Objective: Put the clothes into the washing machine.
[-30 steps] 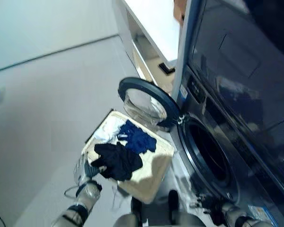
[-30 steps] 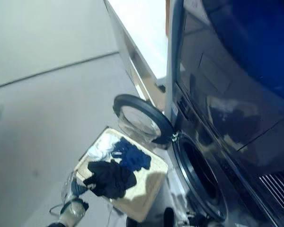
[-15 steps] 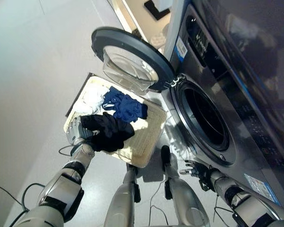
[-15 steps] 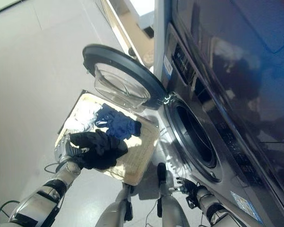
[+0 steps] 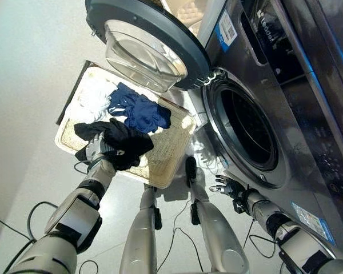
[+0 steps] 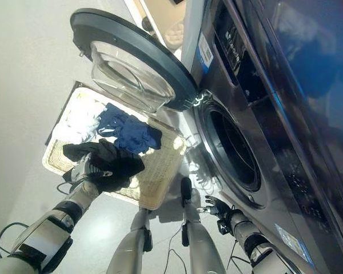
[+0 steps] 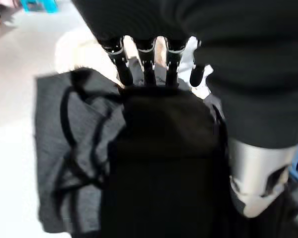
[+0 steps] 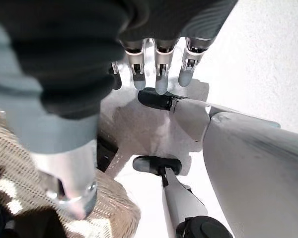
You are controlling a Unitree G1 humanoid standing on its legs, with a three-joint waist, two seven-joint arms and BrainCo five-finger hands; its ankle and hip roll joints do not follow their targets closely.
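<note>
A black garment lies bunched at the near side of the woven laundry basket on the floor. My left hand is on its near edge, fingers sunk into the dark cloth and spread open. Further back in the basket lie a blue garment and a white one. The washing machine's drum opening is to the right, with its round door swung open over the basket. My right hand hangs open low by the machine's front, holding nothing.
The open door's glass bowl overhangs the basket's far side. The machine's dark front panel fills the right. Pale floor lies left of the basket. A corner of the basket is to the left of my right hand.
The camera has tilted down, so the whole scene shifted up and grew larger. My left hand has come down onto the black garment, now bunched a little nearer the basket's front edge.
</note>
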